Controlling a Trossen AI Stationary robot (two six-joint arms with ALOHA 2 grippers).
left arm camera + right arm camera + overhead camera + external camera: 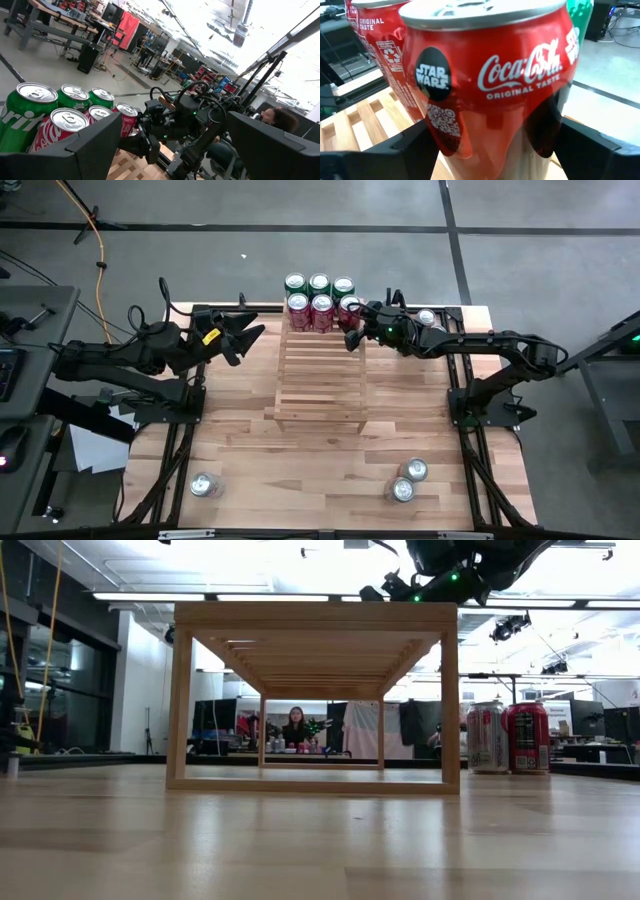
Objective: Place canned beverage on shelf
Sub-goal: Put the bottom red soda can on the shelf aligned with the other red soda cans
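Observation:
The shelf (322, 375), a light slatted wooden rack, stands mid-table; it also shows in the low view (315, 615). On its far end stand three green cans (319, 283) and three red cans in two rows. My right gripper (352, 328) comes from the right at the rightmost red Coca-Cola can (349, 307), which fills the right wrist view (490, 75). My left gripper (248, 340) hovers open and empty left of the shelf, pointing at the cans (65, 120). My right gripper has the red can's body between its two fingers (410, 150), one against each side of the lower wall (445, 135). The fingers come about level from the table's right and near side. The can stands upright in line with the red row; whether its base rests on the slats I cannot tell.
Two cans (408, 478) stand on the table at the near right. One can (204, 485) stands at the near left and two (427, 317) at the far right behind my right arm. A person (296, 728) sits beyond the table.

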